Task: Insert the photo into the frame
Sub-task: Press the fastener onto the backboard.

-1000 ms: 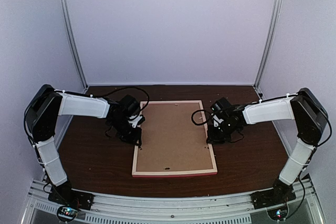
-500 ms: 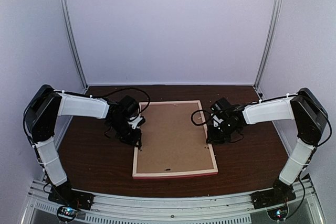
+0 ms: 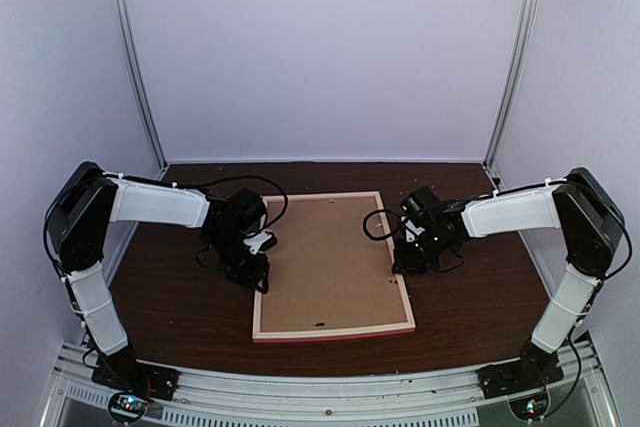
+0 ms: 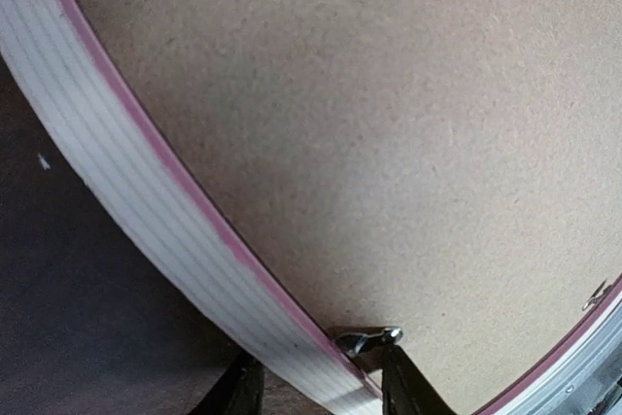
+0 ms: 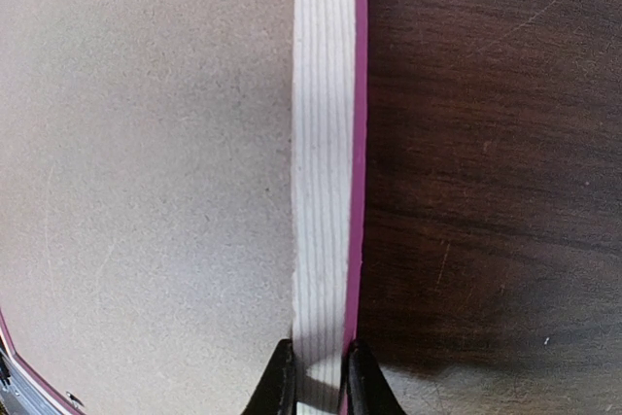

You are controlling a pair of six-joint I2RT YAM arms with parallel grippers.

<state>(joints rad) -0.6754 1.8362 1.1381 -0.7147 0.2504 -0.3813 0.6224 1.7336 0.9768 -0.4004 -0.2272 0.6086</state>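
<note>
pink-edged pale wood frame [image 3: 335, 330] face-down on dark table [image 3: 470, 317], brown backing board [image 3: 330, 262] in it — photo unseen | right gripper [image 5: 316, 376] clamped on right rail | left gripper [image 4: 316, 391] astride left rail, grip unclear | risk: one-sided pull skews frame — backing slips

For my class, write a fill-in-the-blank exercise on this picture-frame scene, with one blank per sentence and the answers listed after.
The frame lies face ___ on the table. The backing board filling it is ___ in colour. The right gripper is shut on the frame's ___ rail. The left gripper straddles its ___ rail.
Missing words: down, brown, right, left.
</note>
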